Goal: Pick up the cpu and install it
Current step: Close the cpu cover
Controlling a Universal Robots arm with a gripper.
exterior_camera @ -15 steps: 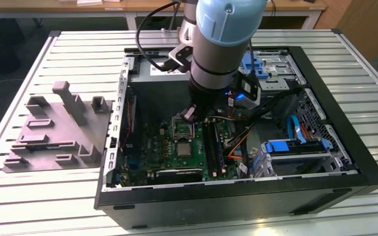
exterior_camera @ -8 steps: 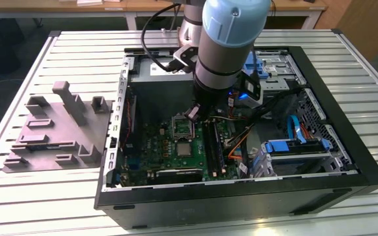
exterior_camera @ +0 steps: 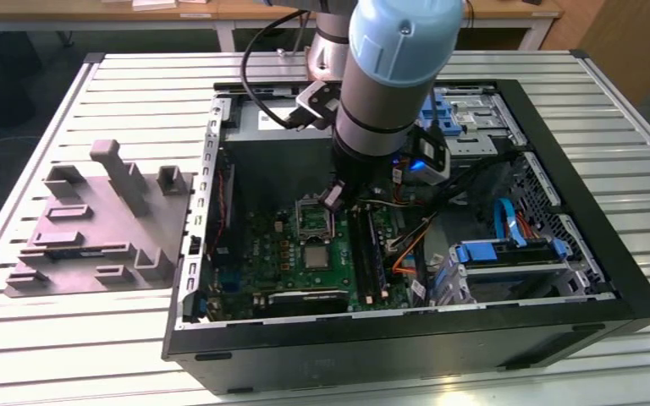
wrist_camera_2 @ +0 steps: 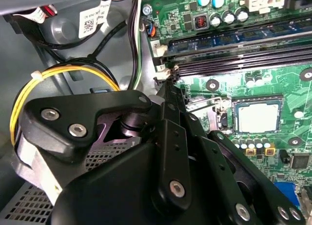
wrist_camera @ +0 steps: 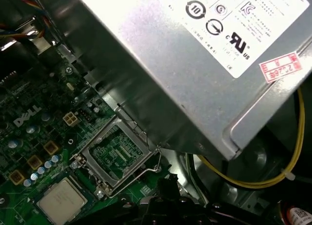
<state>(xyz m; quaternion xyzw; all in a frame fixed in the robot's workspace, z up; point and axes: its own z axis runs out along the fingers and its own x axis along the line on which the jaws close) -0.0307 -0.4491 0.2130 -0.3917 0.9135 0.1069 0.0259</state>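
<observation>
Gripper [exterior_camera: 332, 200] hangs low inside the open case [exterior_camera: 596, 254], at the end of the arm that comes down from the top of my exterior view. Its tip is just above the socket's open load frame, at the edge nearer the exterior view's right. The claw is pressed together; I see nothing held in it.

I find the cpu [exterior_camera: 317, 255] lying flat on the motherboard [exterior_camera: 291, 271], silver top up, in the socket, just beside its open load frame on the side toward the bottom of the exterior view. It is clear of the gripper. In the first wrist view the cpu [wrist_camera: 61, 200] sits in the socket, next to the open load frame, with a wire lever [wrist_camera: 157, 159] at one corner. The power supply [wrist_camera: 195, 64] looms close over that frame, and a yellow cable [wrist_camera: 292, 152] curves past it.

In the second wrist view the gripper [wrist_camera_2: 168, 88] body takes up much of the foreground; beyond it I see the cpu [wrist_camera_2: 258, 117] and the memory slots [wrist_camera_2: 243, 59] running past it.

Outside the case, a grey fixture [exterior_camera: 99, 228] stands on the slatted table [exterior_camera: 77, 355], well apart toward the exterior view's left.
</observation>
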